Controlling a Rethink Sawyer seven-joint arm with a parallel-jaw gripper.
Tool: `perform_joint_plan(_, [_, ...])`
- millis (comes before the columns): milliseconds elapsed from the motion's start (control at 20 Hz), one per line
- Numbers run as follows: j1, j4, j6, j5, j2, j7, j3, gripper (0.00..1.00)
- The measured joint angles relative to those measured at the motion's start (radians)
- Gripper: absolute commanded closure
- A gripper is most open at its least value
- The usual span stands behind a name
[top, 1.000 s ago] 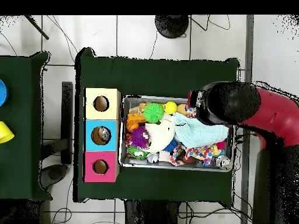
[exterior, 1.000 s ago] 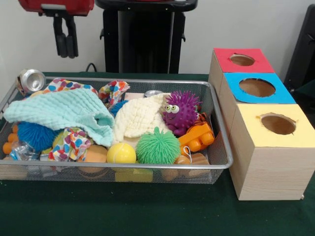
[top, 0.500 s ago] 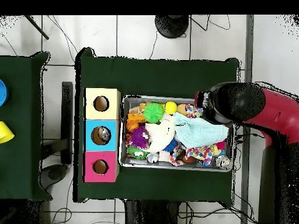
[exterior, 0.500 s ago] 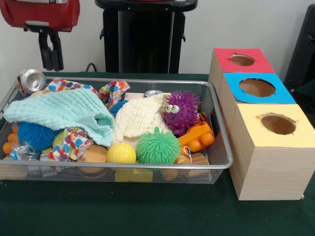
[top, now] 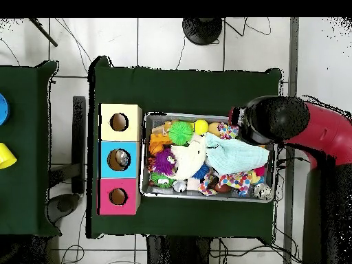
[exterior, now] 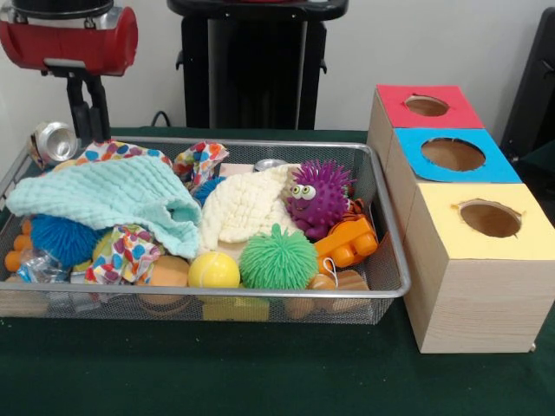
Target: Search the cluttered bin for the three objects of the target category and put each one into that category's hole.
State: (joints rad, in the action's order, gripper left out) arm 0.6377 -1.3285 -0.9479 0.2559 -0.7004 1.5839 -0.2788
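Gripper [exterior: 89, 111] hangs above the bin's [exterior: 392, 260] near corner across from the can [exterior: 54, 140], fingers close together, holding nothing. Target category unclear; likely candidates, the crushed cans: one on the far corner rim, another [exterior: 270, 164] half buried at the far wall behind the cream cloth [exterior: 245, 208]. Light, thin, slippery metal, easily dented; best pinched across the body, gently. Teal cloth [exterior: 113, 197] possibly hiding more.

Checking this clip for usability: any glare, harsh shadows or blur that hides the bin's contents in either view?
Front view: even, soft light, no harsh shadows; the mesh bin and its toys read clearly, with only a small shine on the crushed can. Overhead view: the arm covers the bin's right end, and the items look small and hard to separate.
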Motion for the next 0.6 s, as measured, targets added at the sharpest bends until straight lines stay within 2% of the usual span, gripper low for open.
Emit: perform_joint_plan(600, [0.024,-0.001,0.098,0.002,0.083,0.000,-0.019,1.00])
